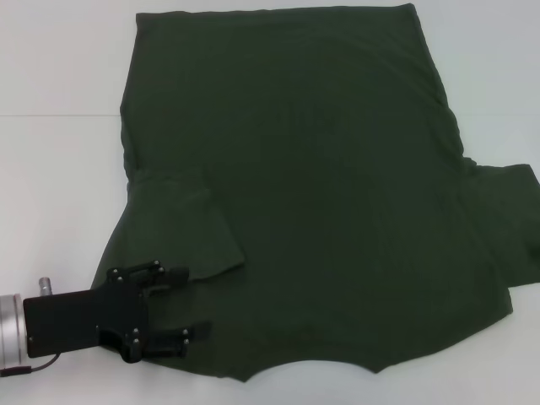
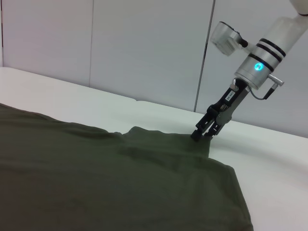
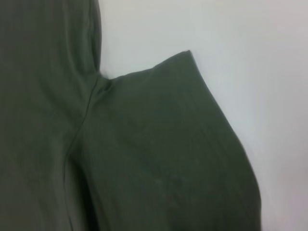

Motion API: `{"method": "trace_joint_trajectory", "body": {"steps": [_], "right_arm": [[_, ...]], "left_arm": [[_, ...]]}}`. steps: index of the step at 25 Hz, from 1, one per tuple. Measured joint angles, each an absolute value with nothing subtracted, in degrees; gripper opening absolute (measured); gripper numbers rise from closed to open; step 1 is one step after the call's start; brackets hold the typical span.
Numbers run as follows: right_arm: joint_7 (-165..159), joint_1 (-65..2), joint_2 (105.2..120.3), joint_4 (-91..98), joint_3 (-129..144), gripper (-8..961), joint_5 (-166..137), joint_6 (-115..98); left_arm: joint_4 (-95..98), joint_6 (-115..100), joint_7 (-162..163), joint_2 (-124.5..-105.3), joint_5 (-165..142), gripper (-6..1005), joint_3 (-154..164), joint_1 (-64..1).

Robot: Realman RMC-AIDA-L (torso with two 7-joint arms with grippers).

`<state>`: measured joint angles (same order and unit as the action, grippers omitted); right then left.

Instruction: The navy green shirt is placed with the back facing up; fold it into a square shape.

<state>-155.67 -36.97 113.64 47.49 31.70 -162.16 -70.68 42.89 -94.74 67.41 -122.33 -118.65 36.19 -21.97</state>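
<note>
Head view: the navy green shirt lies plain side up across the white table, its left sleeve folded inward. The left gripper hovers at the shirt's near left corner, fingers spread apart over the cloth. Left wrist view shows the right gripper open at the far sleeve, fingertips at the fabric.

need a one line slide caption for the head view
Left gripper open over the near left shoulder of the navy green shirt, whose left sleeve already lies folded inward on the white table.
</note>
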Motion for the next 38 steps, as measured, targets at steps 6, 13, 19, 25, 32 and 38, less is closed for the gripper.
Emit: {"method": "trace_joint_trajectory", "body": {"steps": [6,13,19,25,32,38], "right_arm": [[-155.6,-37.0,113.87,47.5,31.8,870,-162.4,-70.1],[-155.8,-37.0,114.07,47.5,33.0,568,-162.5,-70.1],[-156.0,-37.3,114.08,47.7,33.4,316,-162.5,-70.1],[-155.8,-37.2,114.08,48.0,33.4,185,-162.5,-70.3],[-155.5,-36.3,114.11,49.8,33.3,38,-162.3,-70.2],[-155.4,-34.3,114.07,53.3,32.6,35,-159.6,-70.3]], "left_arm": [[42.9,-94.7,67.4,-122.41,-118.7,859,36.1,-22.0],[42.9,-94.7,67.4,-122.42,-118.7,858,35.9,-21.9],[42.9,-94.7,67.4,-122.42,-118.6,858,35.8,-21.8],[42.9,-94.7,67.4,-122.42,-118.5,858,35.7,-21.8],[42.9,-94.7,67.4,-122.42,-118.3,857,35.7,-21.8],[42.9,-94.7,67.5,-122.42,-118.2,857,35.5,-21.8]]}}
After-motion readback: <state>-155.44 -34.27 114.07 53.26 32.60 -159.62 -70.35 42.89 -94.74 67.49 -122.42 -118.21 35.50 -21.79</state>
